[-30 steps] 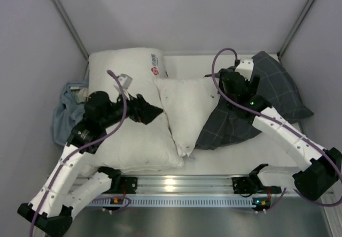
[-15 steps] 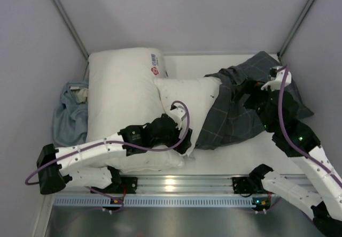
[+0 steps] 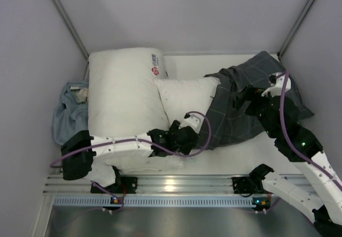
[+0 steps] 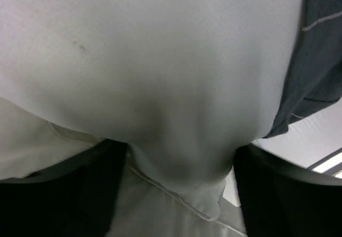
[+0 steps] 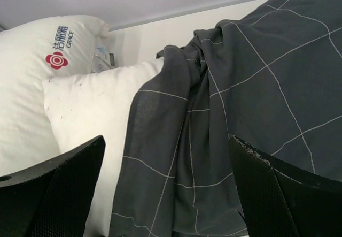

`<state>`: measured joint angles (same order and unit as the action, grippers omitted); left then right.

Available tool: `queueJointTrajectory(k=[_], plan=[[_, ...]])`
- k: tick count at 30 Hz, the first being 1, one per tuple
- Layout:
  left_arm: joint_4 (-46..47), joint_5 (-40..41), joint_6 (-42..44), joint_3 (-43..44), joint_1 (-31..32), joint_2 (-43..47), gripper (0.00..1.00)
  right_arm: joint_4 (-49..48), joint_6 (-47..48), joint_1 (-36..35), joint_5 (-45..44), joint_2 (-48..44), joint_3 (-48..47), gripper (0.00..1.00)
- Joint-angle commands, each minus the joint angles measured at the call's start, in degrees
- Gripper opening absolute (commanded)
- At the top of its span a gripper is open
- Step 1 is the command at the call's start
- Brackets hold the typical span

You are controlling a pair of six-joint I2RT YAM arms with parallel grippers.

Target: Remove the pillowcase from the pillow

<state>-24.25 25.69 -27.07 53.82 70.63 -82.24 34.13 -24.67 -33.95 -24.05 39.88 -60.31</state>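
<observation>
The plain white pillow (image 3: 184, 100) lies mid-table, its far-right part still under the dark checked pillowcase (image 3: 224, 120). The pillowcase is bunched and spread to the right. My left gripper (image 3: 191, 140) is at the pillow's near corner. In the left wrist view the gripper (image 4: 181, 183) is open, with the pillow's corner (image 4: 176, 157) bulging between its dark fingers (image 4: 59, 194); the pillowcase edge (image 4: 320, 60) shows at right. My right gripper (image 3: 243, 100) hovers over the pillowcase. In the right wrist view it (image 5: 165, 167) is open and empty above the pillowcase (image 5: 240, 87), beside the bare pillow (image 5: 91, 114).
A larger white pillow with a red logo (image 3: 120, 87) lies at left, under my left arm, and also shows in the right wrist view (image 5: 32, 71). A light blue cloth (image 3: 67, 114) is bunched at the far left. An aluminium rail (image 3: 176, 183) runs along the near edge. Walls close in on both sides.
My left arm swung from over the logo pillow down to the plain pillow's near corner. My right arm rose, and the pillowcase still covers about as much of the pillow.
</observation>
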Motion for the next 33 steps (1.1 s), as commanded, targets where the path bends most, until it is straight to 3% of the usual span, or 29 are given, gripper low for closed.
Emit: queueJointTrajectory(k=[1,2,3,4,9,14,18,25,28,31,33], plan=[[0.95,2.17,1.49,0.85,0.03,-1.26,0.69,0.76,-0.38,0.12,0.06,-1.12,0.72,0.92],[1.83,2.08,2.02,0.50,0.03,-0.74,0.51,0.85,-0.47,0.12,0.15,-1.12,0.99,0.92],[3.49,1.91,2.98,-0.12,0.03,-0.12,0.14,1.20,-0.56,0.12,0.50,-1.21,1.60,0.91],[4.03,1.82,3.34,-0.21,-0.05,0.75,0.00,1.29,-0.65,0.12,0.85,-1.29,2.04,0.91],[5.53,0.24,7.11,1.02,-0.05,6.47,0.00,3.31,-1.61,0.12,4.18,-1.47,4.67,0.90],[10.79,-9.86,10.54,4.09,-0.32,12.00,0.00,2.35,-6.61,-0.06,10.77,-2.79,9.68,0.87],[11.77,-13.82,12.56,8.74,-0.32,11.40,0.00,-0.29,-10.05,-1.28,14.30,-3.23,14.96,0.86],[11.77,-16.38,14.15,14.03,-0.41,8.23,0.00,-2.75,-11.11,-5.94,12.28,0.46,15.84,0.84],[11.59,-14.27,14.33,13.77,-0.67,9.72,0.00,-3.19,-11.28,-6.39,10.52,1.86,16.54,0.77],[9.49,-11.64,14.33,13.33,-1.72,12.61,0.00,-3.72,-11.46,-6.47,8.33,2.92,17.95,0.62],[6.87,-9.27,14.41,13.15,-2.60,15.16,0.00,-4.33,-11.46,-6.47,6.04,3.27,19.18,0.43]])
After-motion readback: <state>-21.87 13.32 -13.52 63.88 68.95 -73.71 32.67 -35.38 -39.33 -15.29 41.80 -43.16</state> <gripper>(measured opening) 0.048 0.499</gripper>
